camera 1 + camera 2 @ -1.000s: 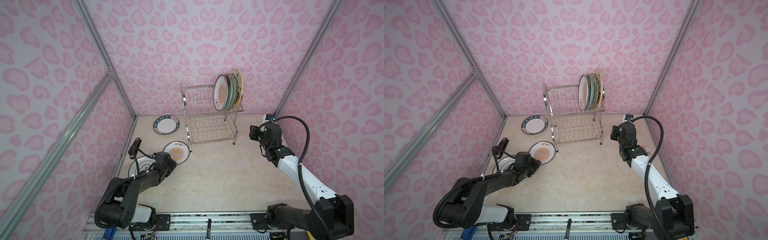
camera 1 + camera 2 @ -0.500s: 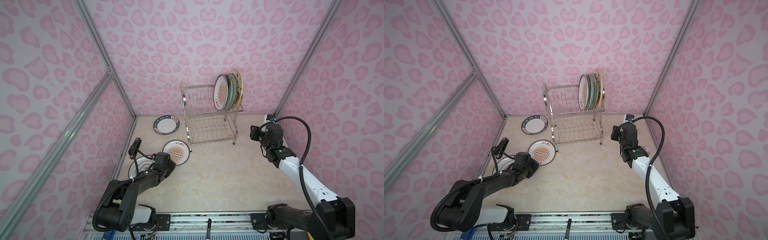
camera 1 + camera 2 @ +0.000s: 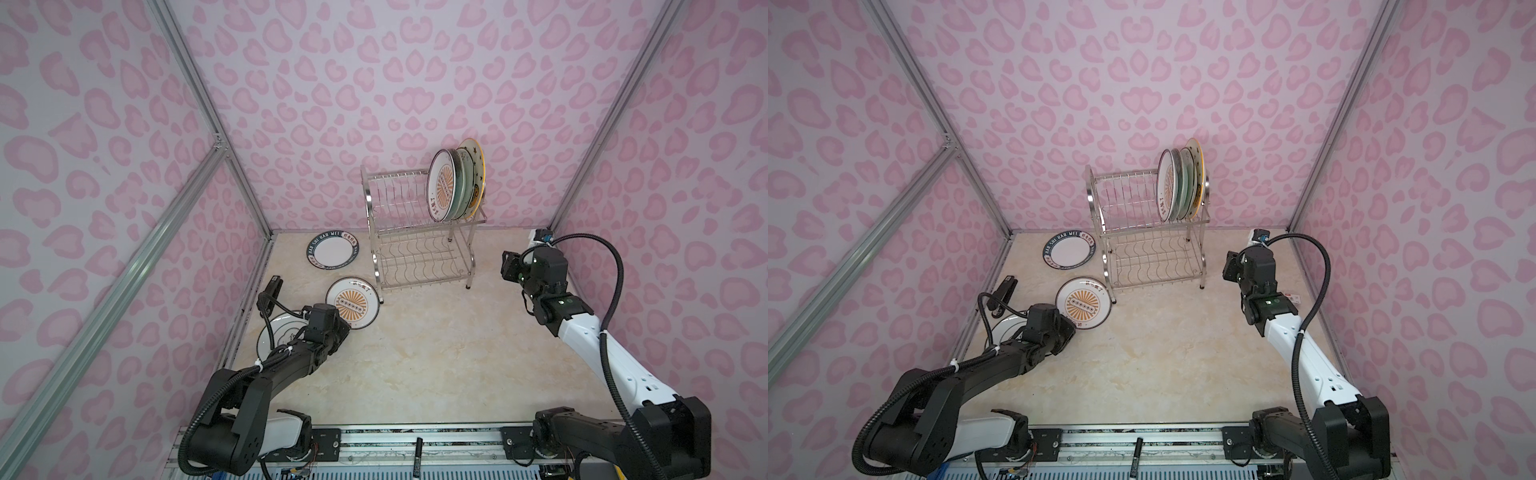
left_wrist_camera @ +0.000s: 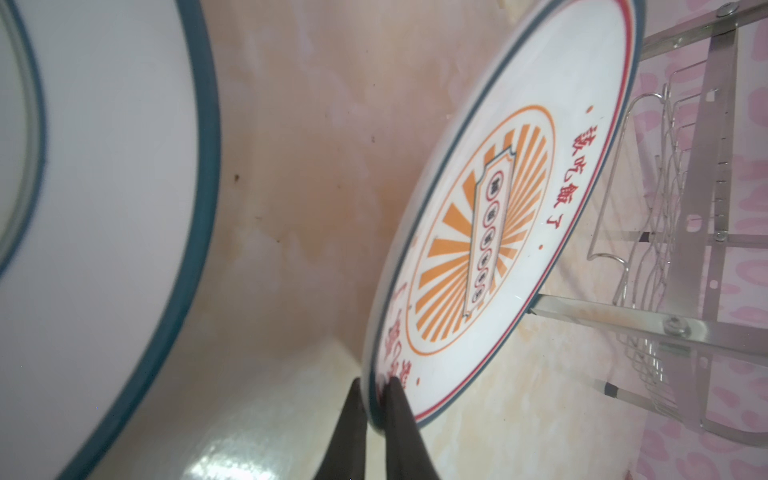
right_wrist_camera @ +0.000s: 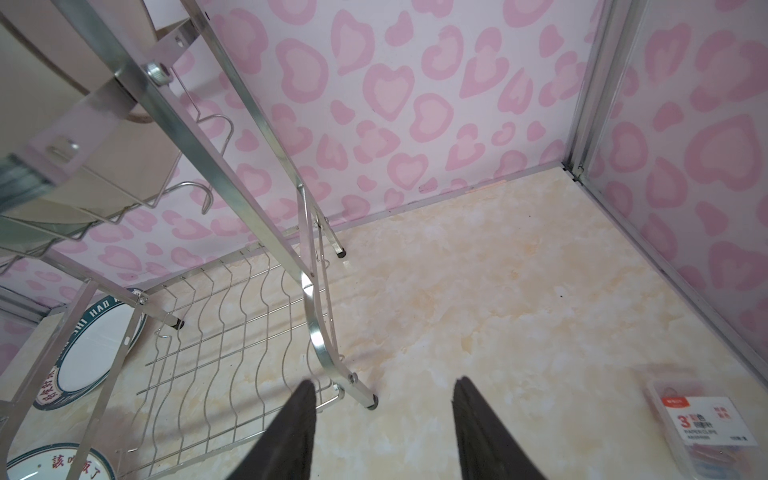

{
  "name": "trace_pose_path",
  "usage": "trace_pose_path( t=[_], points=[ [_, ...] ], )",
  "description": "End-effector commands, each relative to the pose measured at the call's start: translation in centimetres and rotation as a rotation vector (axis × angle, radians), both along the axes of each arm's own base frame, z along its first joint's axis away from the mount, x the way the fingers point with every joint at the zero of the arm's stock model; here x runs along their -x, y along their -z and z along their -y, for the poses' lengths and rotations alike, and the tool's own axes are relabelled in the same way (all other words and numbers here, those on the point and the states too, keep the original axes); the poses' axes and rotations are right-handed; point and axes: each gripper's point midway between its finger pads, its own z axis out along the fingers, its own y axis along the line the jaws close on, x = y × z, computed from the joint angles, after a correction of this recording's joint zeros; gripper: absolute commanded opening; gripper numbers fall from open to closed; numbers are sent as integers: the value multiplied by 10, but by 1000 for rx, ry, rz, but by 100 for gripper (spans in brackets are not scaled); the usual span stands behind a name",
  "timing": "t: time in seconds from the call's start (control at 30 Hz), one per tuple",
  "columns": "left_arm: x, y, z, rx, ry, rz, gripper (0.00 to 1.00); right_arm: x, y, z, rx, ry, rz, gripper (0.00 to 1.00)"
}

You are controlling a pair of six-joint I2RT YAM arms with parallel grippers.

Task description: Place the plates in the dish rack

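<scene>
Steel wire dish rack (image 3: 419, 261) at back wall (image 3: 374, 83), four plates (image 3: 446, 187) upright in upper tier, navy-rimmed HAO WEI plate (image 3: 332, 254) flat beside, orange-sunburst plate (image 3: 352, 306) at rack foot, left gripper (image 4: 372, 384) clamped on its rim, right gripper (image 5: 384, 381) fingers apart, empty, clear PAPER CLIPS box (image 5: 702, 419)

Both top views look down from high above the front edge of the table (image 3: 415, 365) toward the back wall. Set side by side, they share nearly the whole scene: both arms, the rack (image 3: 419, 266) and the plates lying on the table. The left wrist camera sits low and very near, looking along the left gripper (image 4: 372, 388) across the sunburst plate (image 4: 490, 232) to the rack beyond. The right wrist camera, farther off, faces past the right gripper (image 5: 382, 388) into the rack's lower tier and the back corner. Both wrist views share the rack and that plate. The lettered plate (image 5: 95, 349) shows in the right wrist view and both top views.
</scene>
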Motion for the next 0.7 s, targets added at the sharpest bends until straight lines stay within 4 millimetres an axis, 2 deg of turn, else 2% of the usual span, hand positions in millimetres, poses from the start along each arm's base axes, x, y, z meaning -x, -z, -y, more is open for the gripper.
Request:
trace_pose_path(
  t=[0.0, 0.4, 0.67],
  points=[
    [12, 7, -8, -58, 8, -52, 8, 1, 3, -1, -1, -4, -4, 53],
    [18, -10, -17, -102, 1, -31, 3, 3, 0, -1, -7, -10, 5, 53],
    [28, -10, -18, -112, 18, -52, 4, 3, -2, -3, -12, -15, 9, 53]
  ],
)
